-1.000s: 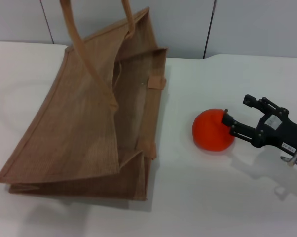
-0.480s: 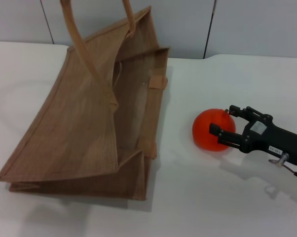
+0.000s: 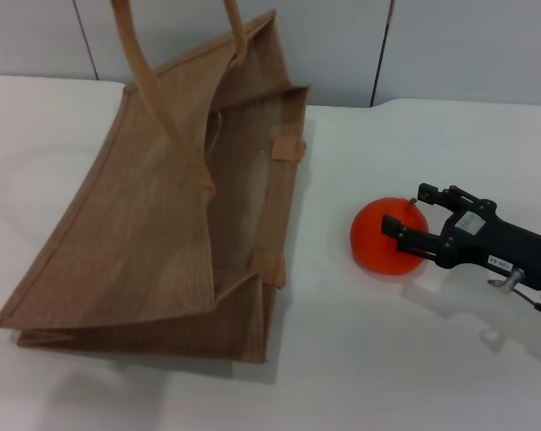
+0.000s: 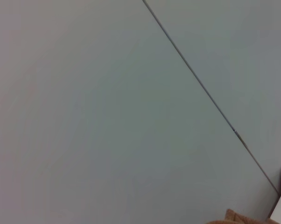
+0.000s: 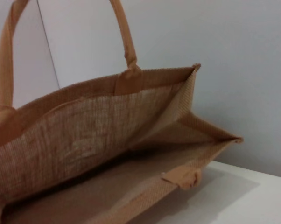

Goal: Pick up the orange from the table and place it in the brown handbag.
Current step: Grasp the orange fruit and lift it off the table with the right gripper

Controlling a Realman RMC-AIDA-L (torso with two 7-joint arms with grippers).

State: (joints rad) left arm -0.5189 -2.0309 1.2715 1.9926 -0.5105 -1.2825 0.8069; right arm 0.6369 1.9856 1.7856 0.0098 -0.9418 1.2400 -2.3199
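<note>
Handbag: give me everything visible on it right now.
The handbag is a tan-brown, coarse-woven tote with stitched edges and two looped fabric handles, one rising out of frame. It stands on the white table, leaning, mouth open toward the orange. The interior looks empty. The left gripper holds it by a handle; the orange and right gripper sit clear beside it.

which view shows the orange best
The head view: the round, bright orange-red fruit sits in plain sight on the white tabletop, with the right tool around its side. Neither wrist view shows it; the right one sees only the tan-brown jute handbag.
</note>
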